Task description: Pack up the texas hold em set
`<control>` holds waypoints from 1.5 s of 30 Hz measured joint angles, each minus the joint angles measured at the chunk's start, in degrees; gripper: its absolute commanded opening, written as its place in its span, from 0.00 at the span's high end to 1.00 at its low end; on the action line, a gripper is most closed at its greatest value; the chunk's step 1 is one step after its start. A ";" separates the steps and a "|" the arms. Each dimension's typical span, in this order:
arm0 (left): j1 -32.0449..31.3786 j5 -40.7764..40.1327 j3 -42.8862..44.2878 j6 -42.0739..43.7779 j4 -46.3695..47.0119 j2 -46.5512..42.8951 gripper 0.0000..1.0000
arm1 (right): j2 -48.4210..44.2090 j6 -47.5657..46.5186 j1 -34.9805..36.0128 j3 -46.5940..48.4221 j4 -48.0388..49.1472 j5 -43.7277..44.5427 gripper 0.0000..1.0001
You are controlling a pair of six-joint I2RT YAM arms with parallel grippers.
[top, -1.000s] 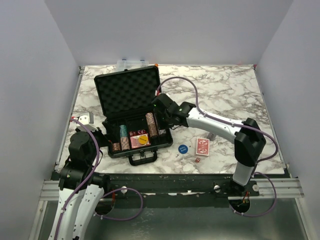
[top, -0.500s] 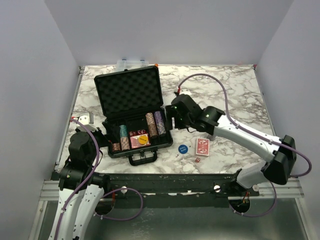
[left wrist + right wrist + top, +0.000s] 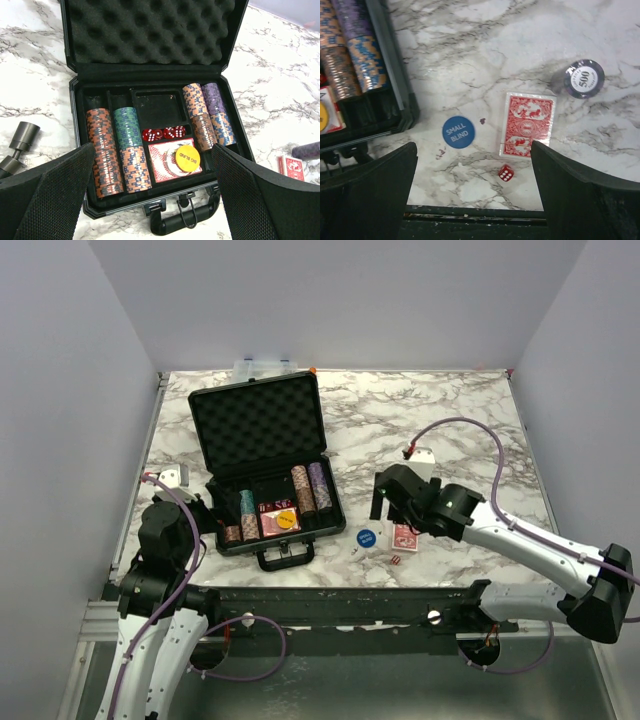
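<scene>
The black briefcase (image 3: 262, 430) lies open at the left, its foam lid up. Its tray holds chip stacks (image 3: 125, 150), red dice (image 3: 163, 133), a red-backed deck (image 3: 162, 162) and a yellow button (image 3: 188, 158). My left gripper (image 3: 152, 150) hangs open at the case's left side, holding nothing. To the right of the case, a blue button (image 3: 458, 132), a second red deck (image 3: 527, 125), a red die (image 3: 505, 173) and a purple chip stack (image 3: 584, 78) lie on the marble. My right gripper (image 3: 472, 147) hovers open above them, empty.
A clear plastic box (image 3: 265, 367) stands behind the case lid. A grey cylinder (image 3: 20, 140) lies left of the case, joined to another grey cylinder. The table's front edge (image 3: 470, 210) runs just below the die.
My right gripper opened at the case's right slot, left a purple chip stack there, and drew back right and forward over the loose deck and button. The left arm stayed still.
</scene>
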 measured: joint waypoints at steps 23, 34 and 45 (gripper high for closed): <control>0.00 -0.07 0.00 0.02 0.00 -0.42 0.01 | 4.50 11.30 -3.91 -14.01 3.17 3.23 0.08; 0.00 -0.07 0.00 0.02 0.00 -0.44 0.01 | 9.20 5.01 -11.52 -15.89 10.73 -3.82 0.08; 0.00 -0.07 0.00 0.02 0.00 -0.46 0.01 | 11.08 1.11 -12.87 -16.90 14.23 -7.72 0.10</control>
